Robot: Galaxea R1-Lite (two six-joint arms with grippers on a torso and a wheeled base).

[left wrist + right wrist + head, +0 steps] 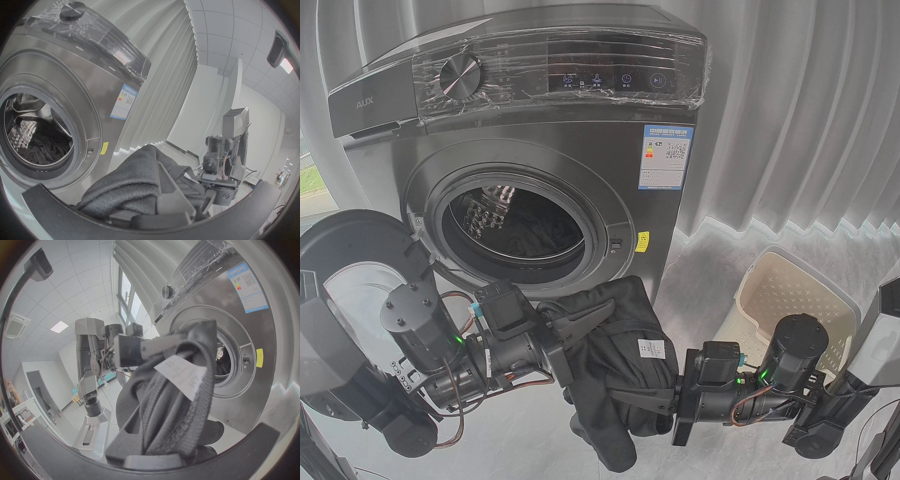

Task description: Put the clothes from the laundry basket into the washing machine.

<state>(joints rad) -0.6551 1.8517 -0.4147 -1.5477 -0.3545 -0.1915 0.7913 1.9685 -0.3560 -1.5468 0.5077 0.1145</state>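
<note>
Left tool is clamped on a dark garment, biting into its upper fold from the 9 o'clock side. The right tool is clamped on the same garment from the 3 o'clock side, a little lower. The garment hangs bunched between the two, off the floor, with a loose end drooping toward 6 o'clock. A white label shows on its right half, near the right tool.

At 12 o'clock from the garment stands the washing machine. Its round door is swung wide open to 9 o'clock. The mouth of the drum faces the garment, whose top edge lies just below the drum's lower rim in the head view. Inside the drum lie dark clothes, heaped on its bottom toward the back. The perforated metal wall shines above them.

The laundry basket sits on the floor at 3 o'clock from the garment, beside the machine's right front corner and well apart from the drum. It is cream plastic, and the cross-shaped holes of its inner walls and bottom show plainly. A pale pleated curtain hangs behind the machine and the basket.
</note>
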